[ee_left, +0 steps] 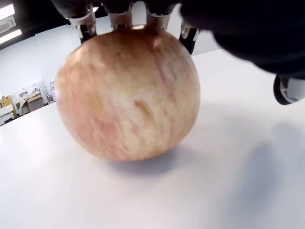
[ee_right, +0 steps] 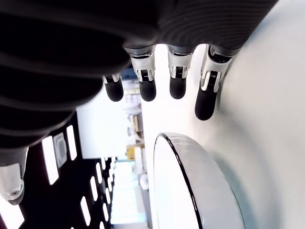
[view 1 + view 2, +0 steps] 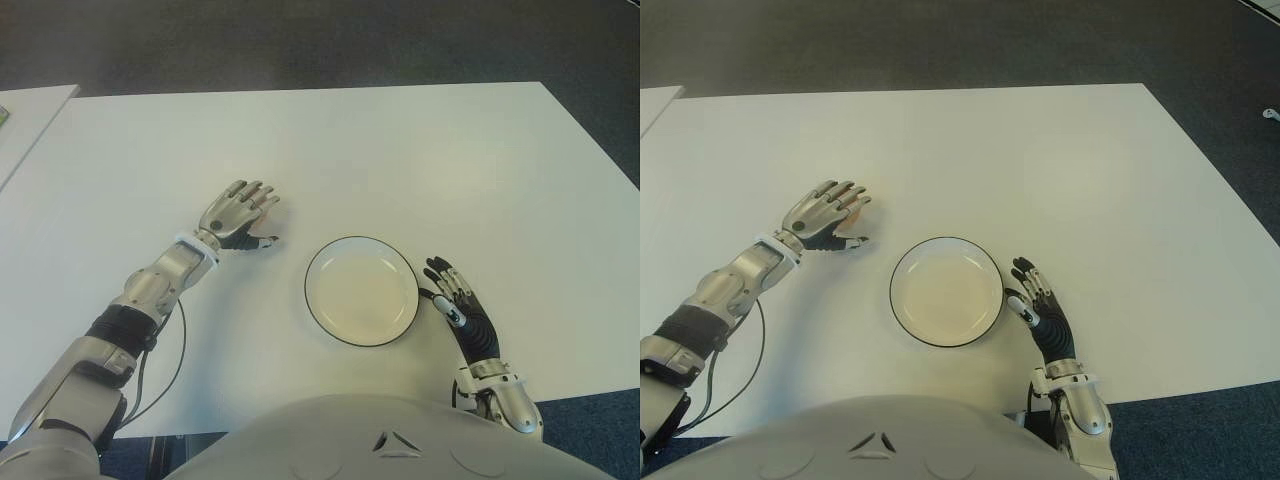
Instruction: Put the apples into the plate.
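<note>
A yellow-red apple (image 1: pixel 128 95) sits on the white table (image 3: pixel 400 160), left of the plate. My left hand (image 3: pixel 250 215) arches over it, so the eye views show only a reddish sliver at the fingertips. In the left wrist view the fingers (image 1: pixel 119 16) reach over the apple's top while the thumb (image 1: pixel 288 90) stays apart from it. The apple's shadow lies under it on the table. The white plate (image 3: pixel 307 290) with a dark rim holds nothing. My right hand (image 3: pixel 452 292) shows just right of the plate, fingers straight and holding nothing.
A second white surface (image 3: pixel 25 110) shows at the far left, beyond a gap. A black cable (image 3: pixel 165 370) hangs from my left forearm near the table's front edge. Dark floor surrounds the table.
</note>
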{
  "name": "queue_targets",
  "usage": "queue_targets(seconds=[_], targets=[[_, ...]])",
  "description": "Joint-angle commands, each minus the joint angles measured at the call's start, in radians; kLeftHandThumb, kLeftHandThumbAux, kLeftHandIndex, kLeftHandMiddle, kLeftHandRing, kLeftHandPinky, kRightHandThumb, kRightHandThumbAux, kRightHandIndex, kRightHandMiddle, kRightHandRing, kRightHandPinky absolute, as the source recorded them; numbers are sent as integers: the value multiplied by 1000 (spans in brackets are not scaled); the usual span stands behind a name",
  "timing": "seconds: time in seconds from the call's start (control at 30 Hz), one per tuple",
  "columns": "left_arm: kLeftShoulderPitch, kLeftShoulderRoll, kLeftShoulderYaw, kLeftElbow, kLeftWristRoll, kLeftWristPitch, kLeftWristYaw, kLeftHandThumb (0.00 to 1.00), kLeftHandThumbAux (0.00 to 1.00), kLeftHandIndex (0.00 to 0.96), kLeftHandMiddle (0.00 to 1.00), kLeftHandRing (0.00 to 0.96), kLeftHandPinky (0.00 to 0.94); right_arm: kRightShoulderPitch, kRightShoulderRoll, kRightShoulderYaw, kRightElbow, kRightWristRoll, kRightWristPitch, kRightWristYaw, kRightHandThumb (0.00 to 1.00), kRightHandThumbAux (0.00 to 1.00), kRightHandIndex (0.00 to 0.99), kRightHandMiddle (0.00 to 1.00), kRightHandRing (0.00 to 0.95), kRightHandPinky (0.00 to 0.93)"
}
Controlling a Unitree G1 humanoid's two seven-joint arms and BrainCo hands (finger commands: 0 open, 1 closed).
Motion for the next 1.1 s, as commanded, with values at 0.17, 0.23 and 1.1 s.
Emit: queue_targets(seconds=[0.17,0.23,1.1], targets=[[2,-3,-48,46,2,8,21,184,194,0,0,0,0,33,-16,-14,32,14,19,15,131,499,0,0,0,0],[-2,-3,-53,50,1,7,28,184,195,0,0,0,0,31,-16,-16,35,15,19,18,131,499,0,0,0,0],[-72,-26,-114,181,-10,41,43,208,236,0,0,0,0,32,-16,-39,72,33,-30,57,135,517,0,0,0,0]])
